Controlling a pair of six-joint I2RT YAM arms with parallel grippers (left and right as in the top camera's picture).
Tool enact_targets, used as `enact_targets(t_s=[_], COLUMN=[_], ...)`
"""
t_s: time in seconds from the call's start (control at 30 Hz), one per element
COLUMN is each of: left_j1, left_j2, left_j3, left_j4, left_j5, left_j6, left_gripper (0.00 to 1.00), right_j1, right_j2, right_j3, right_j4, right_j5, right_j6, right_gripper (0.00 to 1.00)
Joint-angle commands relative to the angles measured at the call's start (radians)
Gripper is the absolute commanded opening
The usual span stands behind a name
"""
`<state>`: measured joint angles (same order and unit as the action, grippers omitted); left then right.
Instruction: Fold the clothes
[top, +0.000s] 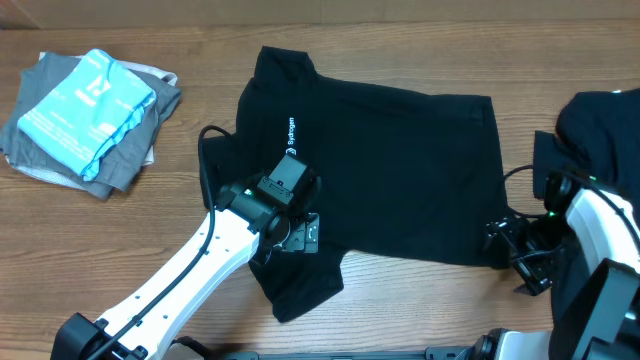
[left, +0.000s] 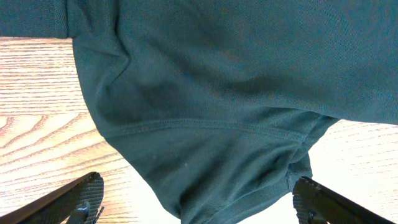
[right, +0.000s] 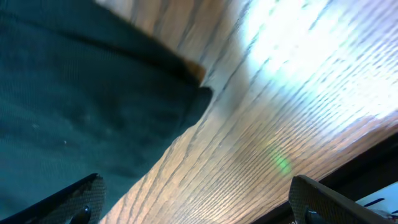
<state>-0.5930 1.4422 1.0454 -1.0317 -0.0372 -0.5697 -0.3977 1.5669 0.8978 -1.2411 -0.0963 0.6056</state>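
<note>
My left gripper (top: 297, 232) hangs released over the near sleeve (top: 300, 280) of a black T-shirt (top: 400, 170). The shirt lies spread across the middle of the wooden counter (top: 400, 310), collar end toward the left edge and hem toward the right. In the left wrist view both fingertips (left: 84, 194) stand wide apart above the wood, with the sleeve (left: 211, 168) and its stitched seam lying between them and nothing pinched.

A short line of white lettering (top: 290, 130) runs across the chest, just beyond my left wrist.

My right gripper (top: 503, 240) is also spread open – it sits low at the shirt's near hem corner, toward the right edge. Its wrist camera shows the dark corner of the cloth (right: 93, 106) ending on bare, brightly lit wood grain, with the fingers (right: 81, 198) apart and touching no fabric.

A second black garment (top: 600, 125) is heaped at the right edge, well apart from the spread shirt. A stack of folded clothes (top: 90, 115) – grey beneath, pale blue on top – rests at the far left corner.
</note>
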Motion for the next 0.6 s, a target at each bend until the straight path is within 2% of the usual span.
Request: enact_targets(t_s=[0.0, 0.57], left_j1=[0.004, 0.004], left_j2=[-0.004, -0.004], left_j3=[-0.007, -0.007], left_j4=[0.001, 0.001], left_j5=[0.008, 0.008], left_j6=[0.012, 0.012], left_gripper=[1.0, 1.0], right_j1=[-0.048, -0.068], right_j2=[-0.018, -0.018], right_j3=[0.019, -0.079], right_j4=[0.009, 0.13], right_j5=[0.014, -0.032], right_j6=[-0.003, 0.001], right_gripper=[0.98, 0.97])
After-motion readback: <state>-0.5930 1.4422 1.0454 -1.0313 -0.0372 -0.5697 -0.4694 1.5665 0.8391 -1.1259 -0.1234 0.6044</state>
